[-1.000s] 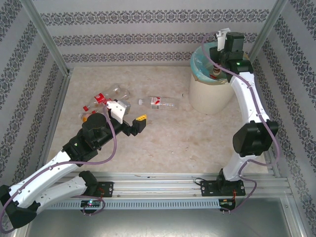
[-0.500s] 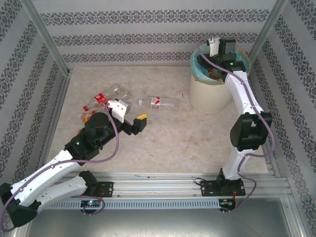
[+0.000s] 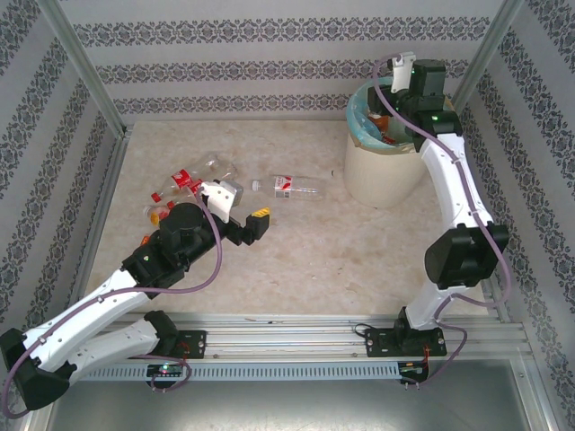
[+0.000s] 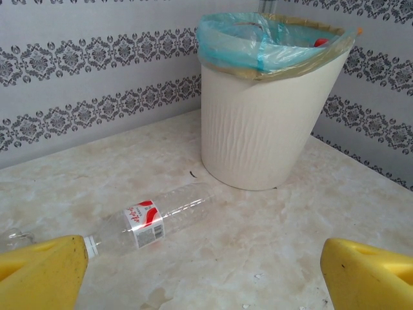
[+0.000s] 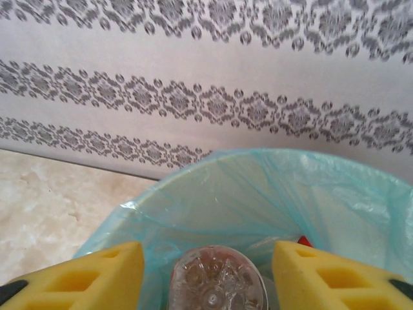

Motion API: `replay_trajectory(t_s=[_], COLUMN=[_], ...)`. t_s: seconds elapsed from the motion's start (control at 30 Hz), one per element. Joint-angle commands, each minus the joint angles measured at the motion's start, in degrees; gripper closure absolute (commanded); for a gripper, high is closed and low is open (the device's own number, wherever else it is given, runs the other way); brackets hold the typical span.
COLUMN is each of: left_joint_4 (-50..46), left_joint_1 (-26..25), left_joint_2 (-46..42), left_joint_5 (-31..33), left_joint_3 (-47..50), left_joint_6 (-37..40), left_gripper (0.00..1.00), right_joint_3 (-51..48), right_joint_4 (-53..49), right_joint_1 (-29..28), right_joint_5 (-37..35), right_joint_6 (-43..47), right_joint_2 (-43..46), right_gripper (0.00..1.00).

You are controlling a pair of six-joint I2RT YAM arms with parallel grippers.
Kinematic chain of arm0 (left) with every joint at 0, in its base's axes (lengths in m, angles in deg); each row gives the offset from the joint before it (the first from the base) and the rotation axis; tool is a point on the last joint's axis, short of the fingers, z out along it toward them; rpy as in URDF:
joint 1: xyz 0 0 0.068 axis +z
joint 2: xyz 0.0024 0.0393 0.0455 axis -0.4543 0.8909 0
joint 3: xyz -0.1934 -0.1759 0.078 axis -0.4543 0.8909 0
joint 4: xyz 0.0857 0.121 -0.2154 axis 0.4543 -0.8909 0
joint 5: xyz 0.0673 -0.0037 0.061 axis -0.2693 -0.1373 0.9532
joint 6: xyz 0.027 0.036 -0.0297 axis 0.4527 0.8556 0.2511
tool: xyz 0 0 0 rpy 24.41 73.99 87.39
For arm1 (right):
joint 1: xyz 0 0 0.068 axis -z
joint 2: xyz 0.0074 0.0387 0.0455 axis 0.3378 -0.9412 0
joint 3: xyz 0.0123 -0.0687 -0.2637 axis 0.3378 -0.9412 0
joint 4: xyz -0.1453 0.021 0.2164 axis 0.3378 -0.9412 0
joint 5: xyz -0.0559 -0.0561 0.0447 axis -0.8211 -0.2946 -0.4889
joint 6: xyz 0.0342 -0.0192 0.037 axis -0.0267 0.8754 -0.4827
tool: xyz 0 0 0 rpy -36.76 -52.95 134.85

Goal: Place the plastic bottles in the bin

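Note:
The bin (image 3: 386, 171) stands at the back right, cream-white with a turquoise liner; it also stands ahead in the left wrist view (image 4: 264, 129). My right gripper (image 3: 395, 112) hangs over its mouth. Its yellow pads (image 5: 97, 278) are apart, and a clear bottle's base (image 5: 217, 284) sits between them with a gap on each side, above the liner (image 5: 258, 187). One plastic bottle with a red-and-white label (image 3: 294, 187) lies alone on the table (image 4: 155, 219). Several more bottles (image 3: 193, 175) lie in a cluster at the left. My left gripper (image 3: 243, 205) is open and empty between them (image 4: 203, 278).
Patterned walls and metal posts (image 3: 85, 76) close in the marble tabletop (image 3: 314, 251) on three sides. A metal rail (image 3: 296, 332) runs along the near edge at the arm bases. Red items (image 4: 321, 42) show inside the bin.
The right wrist swung left over the bin, then back right and up. The left arm stayed almost still.

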Motion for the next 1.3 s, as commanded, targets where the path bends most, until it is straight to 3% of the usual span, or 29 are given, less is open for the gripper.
replay_trajectory(t_s=[0.0,0.2,0.6,0.77,0.93,1.07,1.27], left_joint_4=[-0.14,-0.93,-1.74,-8.06,-22.75,-34.76,-43.10], left_joint_1=[-0.44,-0.44,-0.44,-0.43,0.14,5.05,21.62], left_joint_2=[-0.12,-0.33,0.25,0.37,2.24,4.99,7.33], left_joint_5=[0.38,1.01,2.40,10.52,23.94,25.04,12.01], left_joint_3=[0.30,0.40,-0.72,-3.89,-10.39,-14.04,-14.47], left_joint_6=[0.08,0.52,0.14,-1.08,-4.67,-8.85,-13.56], left_gripper=[0.07,0.07,0.07,0.07,0.06,0.06,0.06], right_joint_3=[-2.33,-1.95,7.57,11.43,11.23,4.75,-17.50], right_joint_4=[0.24,-4.07,-12.60,-13.61,-12.51,-9.92,1.59], right_joint_1=[1.05,4.21,4.58,4.51,3.23,0.51,-8.45], right_joint_5=[1.81,5.37,5.57,5.92,3.91,2.12,-1.32], right_joint_6=[-1.12,-4.21,-4.75,-7.07,-8.00,-7.58,-9.65], right_joint_2=[-0.76,-7.47,-13.18,-9.15,-1.09,8.19,25.37], right_gripper=[0.52,0.62,0.55,0.47,0.43,0.42,0.40])
